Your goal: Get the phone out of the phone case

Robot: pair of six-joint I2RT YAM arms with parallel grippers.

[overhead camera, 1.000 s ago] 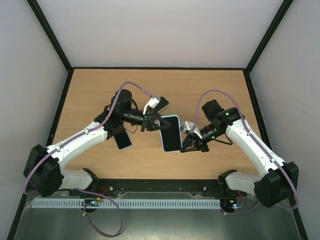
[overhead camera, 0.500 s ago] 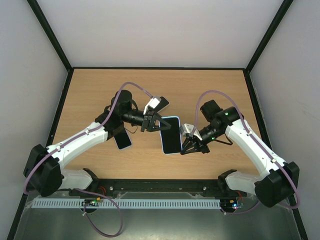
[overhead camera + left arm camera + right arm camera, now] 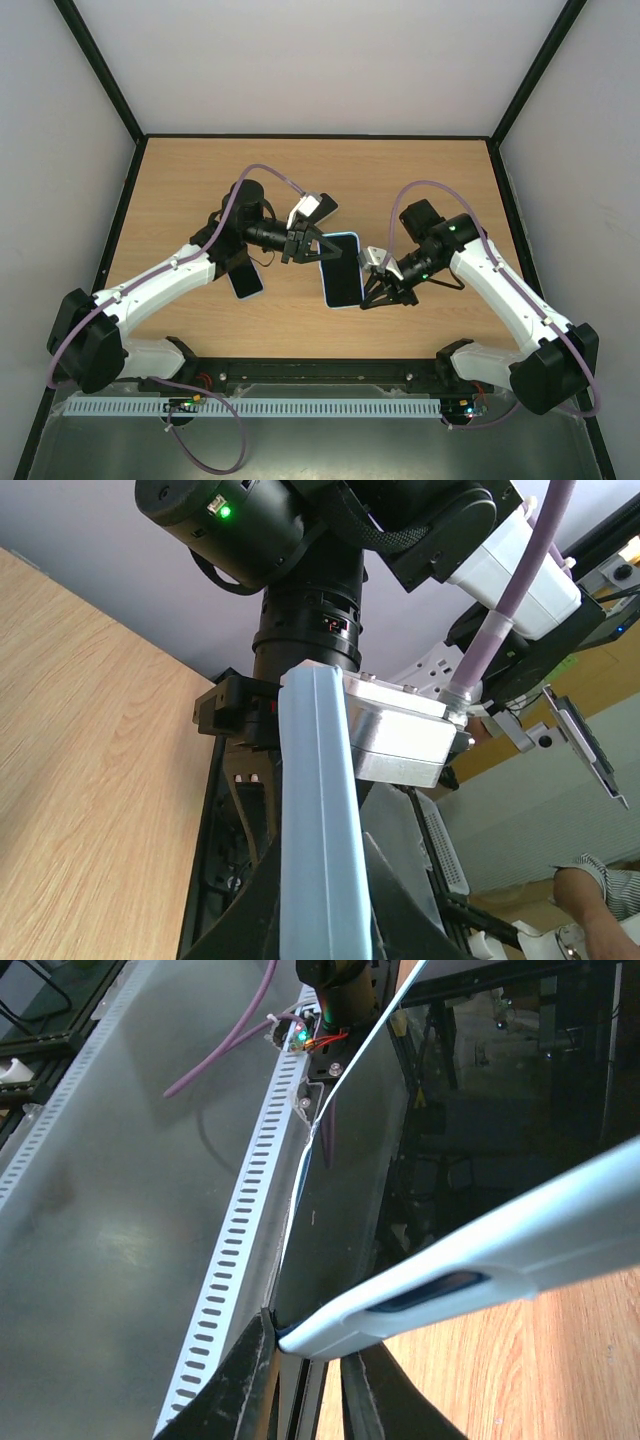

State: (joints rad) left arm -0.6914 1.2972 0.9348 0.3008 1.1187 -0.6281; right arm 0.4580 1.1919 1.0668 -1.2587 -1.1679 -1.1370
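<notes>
Wooden worktop (image 3: 420,180) lies below everything. Nearest, the lower corner of the phone case (image 3: 315,820) is being released by the opening right gripper (image 3: 370,292). Farther back, its top edge is clamped by the closed left gripper (image 3: 318,247). The phone (image 3: 342,270) is held inside, off the wood. The case lip should be peeled slowly, with the far end gripped firmly.

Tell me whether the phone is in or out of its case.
In: the top view shows the blue case rimming the phone.

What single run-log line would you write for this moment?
left gripper: shut on phone case | right gripper: opening at phone case | phone: not yet out
</notes>
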